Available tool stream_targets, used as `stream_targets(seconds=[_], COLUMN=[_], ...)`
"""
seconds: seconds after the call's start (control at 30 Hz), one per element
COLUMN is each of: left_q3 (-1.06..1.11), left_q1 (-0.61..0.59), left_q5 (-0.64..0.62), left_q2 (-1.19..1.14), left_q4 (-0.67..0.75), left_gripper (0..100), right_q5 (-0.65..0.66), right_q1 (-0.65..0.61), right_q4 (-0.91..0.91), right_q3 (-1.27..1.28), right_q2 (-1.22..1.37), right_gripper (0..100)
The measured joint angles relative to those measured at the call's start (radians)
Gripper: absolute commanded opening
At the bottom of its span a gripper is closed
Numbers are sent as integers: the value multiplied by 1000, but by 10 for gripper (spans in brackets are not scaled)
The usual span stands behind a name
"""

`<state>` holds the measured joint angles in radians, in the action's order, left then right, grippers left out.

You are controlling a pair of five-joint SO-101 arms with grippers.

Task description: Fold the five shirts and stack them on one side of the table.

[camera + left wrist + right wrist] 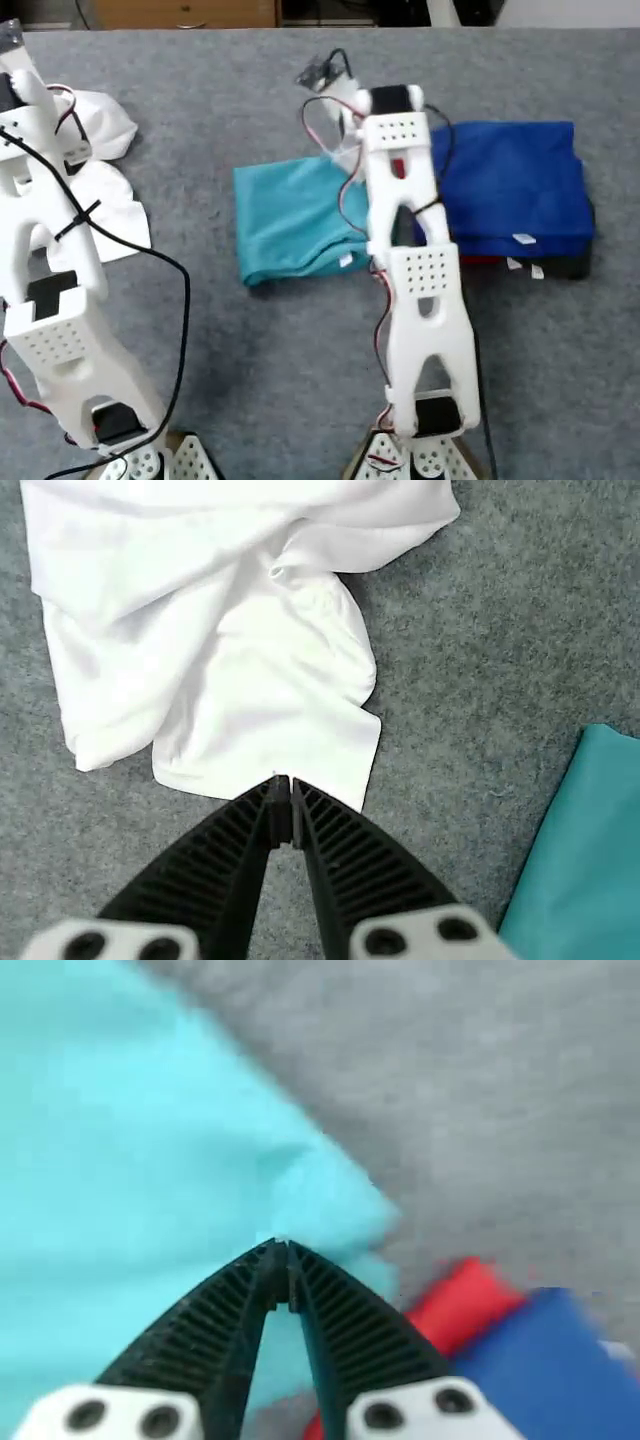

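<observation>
At the folded teal fabric shirt (290, 220) corner we hold our right gripper (280, 1265) closed, probably for dragging; left gripper (280, 805) closed too.

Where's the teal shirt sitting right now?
In the high view the teal shirt lies folded mid-table, between the white shirt on the left and the blue-topped stack on the right, its right edge under the right arm.
</observation>
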<state>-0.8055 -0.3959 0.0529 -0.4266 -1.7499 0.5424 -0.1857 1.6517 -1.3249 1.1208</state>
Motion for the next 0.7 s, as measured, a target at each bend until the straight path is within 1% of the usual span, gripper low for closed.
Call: stream_targets(seconds=[0.17,0.33,0.43,0.5,0.6,0.7], left_q3=[2,2,2,2,2,29], left_q1=[5,5,31,81,189,281], left_q5=[0,0,0,0,0,0], left_q2=[0,0,0,0,0,-9], left_q4=[0,0,0,0,5,110], left_gripper=[19,19,19,19,19,19], right_q5=[21,43,-9,-32,-41,-43], right_q1=[6,6,11,18,14,15], right_q4=[0,109,120,120,120,120], right_q3=[-255,-287,-281,-229,-43,219], right_q2=[77,91,68,-2,-147,-319], right_gripper=[3,2,2,2,2,2])
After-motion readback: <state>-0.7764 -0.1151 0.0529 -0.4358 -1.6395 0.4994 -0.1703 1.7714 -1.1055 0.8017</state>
